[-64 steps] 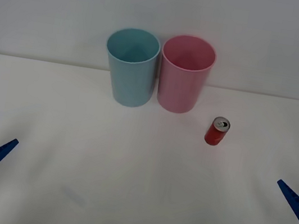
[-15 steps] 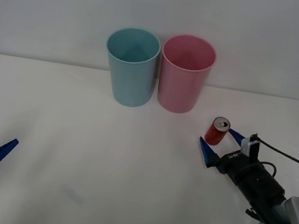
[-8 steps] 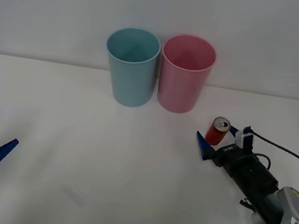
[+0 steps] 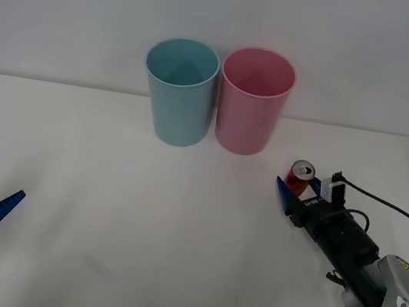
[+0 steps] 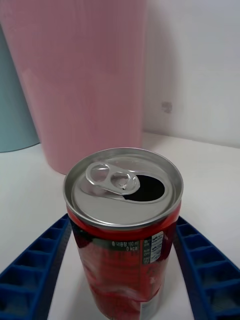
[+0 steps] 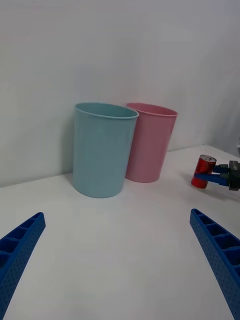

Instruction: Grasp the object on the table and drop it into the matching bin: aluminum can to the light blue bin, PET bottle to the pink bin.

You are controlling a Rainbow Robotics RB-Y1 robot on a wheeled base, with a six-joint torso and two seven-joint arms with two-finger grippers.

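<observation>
The red aluminum can (image 4: 299,175) with a silver top stands upright on the white table (image 4: 138,229), to the right of and nearer than the bins. My right gripper (image 4: 298,188) reaches in from the right, and its blue fingers are closing on both sides of the can (image 5: 122,260). Behind it rise the pink bin (image 4: 251,106) and, to its left, the light blue bin (image 4: 179,95). In the left wrist view the can (image 6: 205,163) shows small beside the pink bin (image 6: 150,145) and the light blue bin (image 6: 102,150). My left gripper (image 4: 8,176) hangs open at the table's left edge.
The two bins stand side by side, nearly touching, at the table's back against a white wall. A black cable (image 4: 383,204) trails from the right wrist. Wide bare tabletop lies between the two arms.
Over the last second my right gripper slid in around the can and its fingers drew closer to the can's sides. The left arm has stayed where it was.
</observation>
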